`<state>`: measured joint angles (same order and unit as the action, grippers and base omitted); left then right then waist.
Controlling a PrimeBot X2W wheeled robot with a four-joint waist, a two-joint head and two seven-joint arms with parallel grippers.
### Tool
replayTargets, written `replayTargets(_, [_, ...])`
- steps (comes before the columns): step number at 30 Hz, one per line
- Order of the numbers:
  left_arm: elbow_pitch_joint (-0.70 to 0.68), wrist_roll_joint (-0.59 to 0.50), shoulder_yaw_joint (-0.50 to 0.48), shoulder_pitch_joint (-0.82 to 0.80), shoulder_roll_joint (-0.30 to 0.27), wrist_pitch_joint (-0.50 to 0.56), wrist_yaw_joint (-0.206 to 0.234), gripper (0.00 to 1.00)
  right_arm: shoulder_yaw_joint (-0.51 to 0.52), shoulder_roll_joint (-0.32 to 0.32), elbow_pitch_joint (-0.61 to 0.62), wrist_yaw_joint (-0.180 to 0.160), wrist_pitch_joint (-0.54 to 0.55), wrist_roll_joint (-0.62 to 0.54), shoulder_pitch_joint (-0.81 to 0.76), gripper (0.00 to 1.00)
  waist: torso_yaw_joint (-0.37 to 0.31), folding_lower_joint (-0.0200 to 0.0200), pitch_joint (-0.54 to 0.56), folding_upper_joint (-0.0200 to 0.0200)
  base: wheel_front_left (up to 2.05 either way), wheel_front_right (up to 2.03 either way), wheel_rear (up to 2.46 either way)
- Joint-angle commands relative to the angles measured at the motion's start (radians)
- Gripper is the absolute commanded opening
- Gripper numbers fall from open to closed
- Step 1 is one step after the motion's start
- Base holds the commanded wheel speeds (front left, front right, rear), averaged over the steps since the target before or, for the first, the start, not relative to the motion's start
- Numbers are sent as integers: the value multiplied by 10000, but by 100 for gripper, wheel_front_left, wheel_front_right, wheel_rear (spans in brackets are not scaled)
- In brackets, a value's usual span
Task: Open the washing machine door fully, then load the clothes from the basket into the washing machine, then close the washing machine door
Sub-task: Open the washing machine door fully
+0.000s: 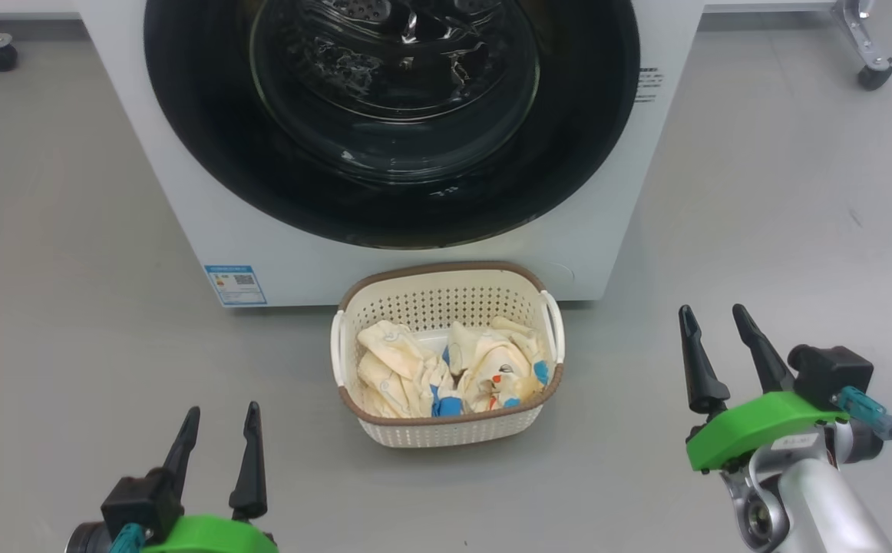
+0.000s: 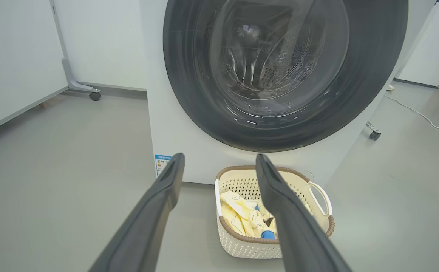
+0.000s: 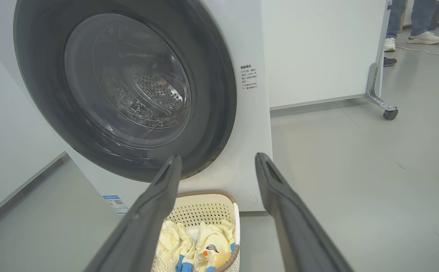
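Both left gripper (image 1: 223, 408) and right gripper (image 1: 711, 309) hang, fingers apart, above grey floor (image 1: 70, 322); basket (image 1: 454, 436) just before the washing machine (image 1: 185, 192), wheeled white panels (image 3: 317, 49) behind.

The grey floor (image 1: 70, 307) carries the white washer (image 1: 177, 200), with the basket (image 1: 454, 434) just before its front. A wheeled stand foot (image 1: 868, 69) rests behind. A white cable (image 3: 427, 53) lies near a person's shoes (image 3: 423, 37).
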<state>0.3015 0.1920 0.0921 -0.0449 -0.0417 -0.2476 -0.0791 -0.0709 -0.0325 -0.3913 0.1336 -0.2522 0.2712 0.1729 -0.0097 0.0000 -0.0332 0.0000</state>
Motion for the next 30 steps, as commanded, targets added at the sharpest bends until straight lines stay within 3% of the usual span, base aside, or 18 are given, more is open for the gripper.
replayTargets(1, [-347,-111,-295,-432,-85,-141,-27,100,-177,-177,294,-29,-95,-71,486,100,2,0,-3,0,123,123,-246])
replayTargets(17, [-216,-282,-298,-513,-85,-141,-62,100,-149,-177,245,-29,-95,-66,523,100,26,0,-27,0,123,123,-246])
replayTargets(21, [-532,-49,-461,-529,-85,-141,104,100,-156,-177,226,-29,-95,-50,528,100,30,0,-31,0,120,120,-240])
replayTargets(30, [-594,-184,-419,-443,-85,-141,151,100,-153,-177,182,-29,-95,-38,529,100,9,0,10,0,73,73,-147])
